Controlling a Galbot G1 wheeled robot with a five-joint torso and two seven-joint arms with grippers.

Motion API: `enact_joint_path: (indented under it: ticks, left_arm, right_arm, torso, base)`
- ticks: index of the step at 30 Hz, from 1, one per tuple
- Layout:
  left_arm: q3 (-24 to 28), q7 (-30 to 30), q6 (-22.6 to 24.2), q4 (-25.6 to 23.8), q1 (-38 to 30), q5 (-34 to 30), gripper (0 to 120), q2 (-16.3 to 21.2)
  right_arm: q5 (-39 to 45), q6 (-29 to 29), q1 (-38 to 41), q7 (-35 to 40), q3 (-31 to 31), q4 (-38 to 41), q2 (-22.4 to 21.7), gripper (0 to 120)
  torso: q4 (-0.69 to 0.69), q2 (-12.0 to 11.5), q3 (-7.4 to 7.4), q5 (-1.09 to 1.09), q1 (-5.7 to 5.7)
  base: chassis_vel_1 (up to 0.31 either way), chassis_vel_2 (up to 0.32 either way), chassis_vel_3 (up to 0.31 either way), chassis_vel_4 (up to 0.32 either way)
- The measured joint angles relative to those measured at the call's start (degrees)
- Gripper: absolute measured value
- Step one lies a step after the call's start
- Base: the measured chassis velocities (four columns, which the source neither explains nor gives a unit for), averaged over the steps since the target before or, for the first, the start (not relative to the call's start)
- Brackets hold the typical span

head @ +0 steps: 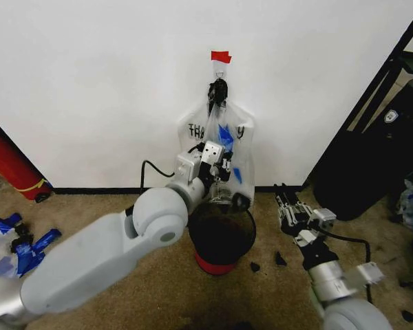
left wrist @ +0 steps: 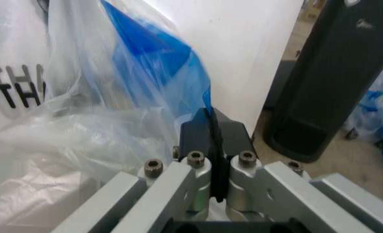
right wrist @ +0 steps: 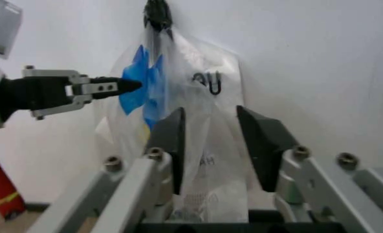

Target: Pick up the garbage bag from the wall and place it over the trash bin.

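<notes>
— Two arms near; which has the thin clear plastic garbage bag point(head: 220, 148) with blue tips?
— Left gripper point(left wrist: 212, 141): fingers pinched together on the blue film. The bag hangs long-axis down from the small hook on the plain white wall point(head: 89, 82), directly above the small round dark trash bin point(head: 221, 234).
— And the right gripper point(right wrist: 211, 141)?
— Fingers partly open, empty, raised, to the right of the bin; open floor there.

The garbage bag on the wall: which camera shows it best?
The head view: the garbage bag hangs whole from its hook, above the trash bin. The right wrist view shows most of it; the left wrist view shows crumpled plastic and blue where the left gripper pinches it.
</notes>
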Motion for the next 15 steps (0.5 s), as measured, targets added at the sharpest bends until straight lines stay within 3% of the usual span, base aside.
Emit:
enact_joint_path:
  ticks: [4,7,10,11,12,15]
  left_arm:
    - [-1.7,0.0,-0.4,-1.0,2.0,0.4,0,-0.3]
    - [-2.2,0.0,-0.6,-1.1,2.2,0.5,0,-0.5]
    - [-2.1,0.0,-0.7,-0.7,1.8,0.4,0,-1.2]
    - [-2.1,0.0,-0.7,-0.7,1.8,0.4,0,-1.3]
    - [-1.8,0.0,-0.7,-0.4,1.5,0.3,0,-1.6]
    - [-1.6,-0.1,-0.7,-0.1,1.4,0.3,0,-1.9]
  right_arm:
    - [0.0,-1.3,-1.8,0.8,2.1,2.8,-3.5,50]
    - [-0.8,-1.3,1.0,2.0,2.5,2.2,-6.7,59]
    - [-4.8,-0.4,7.9,1.9,2.0,-2.9,-14.2,75]
    - [-5.2,-0.2,8.8,1.8,1.8,-3.7,-15.3,75]
    - [-6.0,0.4,12.3,1.4,0.7,-6.5,-19.5,84]
    - [-5.8,1.0,16.2,0.7,-0.9,-9.5,-23.4,90]
  torso:
    - [0.02,0.0,0.00,0.00,0.00]
    - [0.02,0.0,0.00,0.00,0.00]
    - [0.04,0.0,0.00,0.02,0.00]
    - [0.04,0.0,0.00,0.02,0.00]
    - [0.04,0.0,0.01,0.02,0.00]
    - [0.02,0.0,0.01,0.01,0.00]
  base:
    - [0.000,0.000,0.000,0.000]
    - [0.000,0.000,0.000,0.000]
    - [0.000,0.000,0.000,0.000]
    - [0.000,0.000,0.000,0.000]
    - [0.000,0.000,0.000,0.000]
    - [0.000,0.000,0.000,0.000]
